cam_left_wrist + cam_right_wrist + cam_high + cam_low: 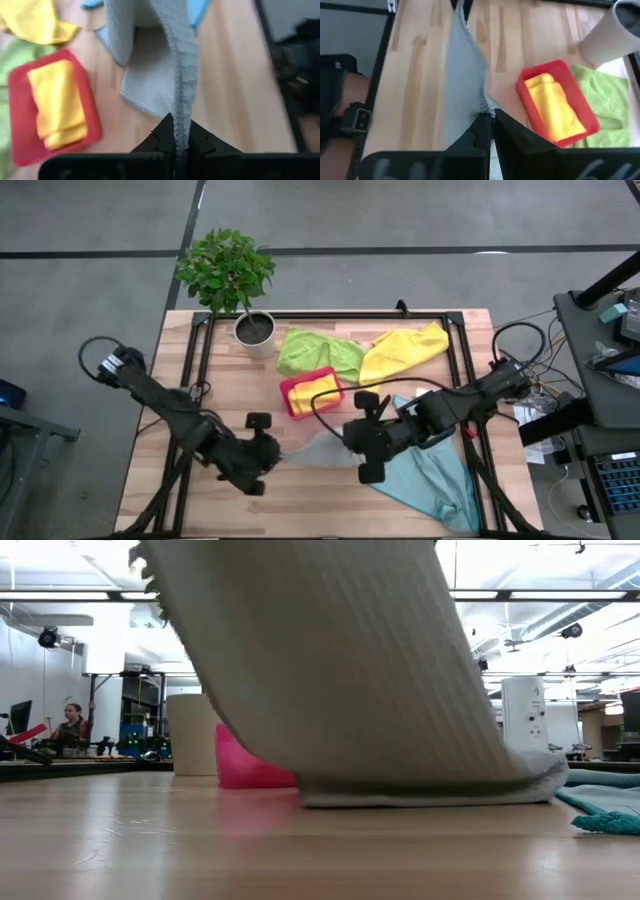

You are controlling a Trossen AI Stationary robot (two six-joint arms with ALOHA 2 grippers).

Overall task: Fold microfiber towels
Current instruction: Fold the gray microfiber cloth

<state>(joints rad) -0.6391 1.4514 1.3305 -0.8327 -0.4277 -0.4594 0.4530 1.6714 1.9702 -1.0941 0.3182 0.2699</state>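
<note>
Grey towel (330, 670): nearest the low camera, hanging as a broad ribbed sheet, its lower edge resting on the table (330, 505). Held stretched between both grippers at the table's front centre.

Left gripper (181, 142): fingers clamped on one edge of the grey towel, well above the table's front left of centre, arm reaching in from the left.

Right gripper (490, 120): fingers pinched on the opposite edge, arm reaching in from the right.

Teal towel (435, 480): spread loose under the right arm, unfolded.

Lime green towel (318, 350): crumpled at the back, beside the potted plant (240, 280).

Yellow towel (405, 350): crumpled just beside the green one.

Second yellow towel (315, 392): folded, lying in the pink tray (290, 388).

Progress, judged: one folded; grey in hand; three untouched.
</note>
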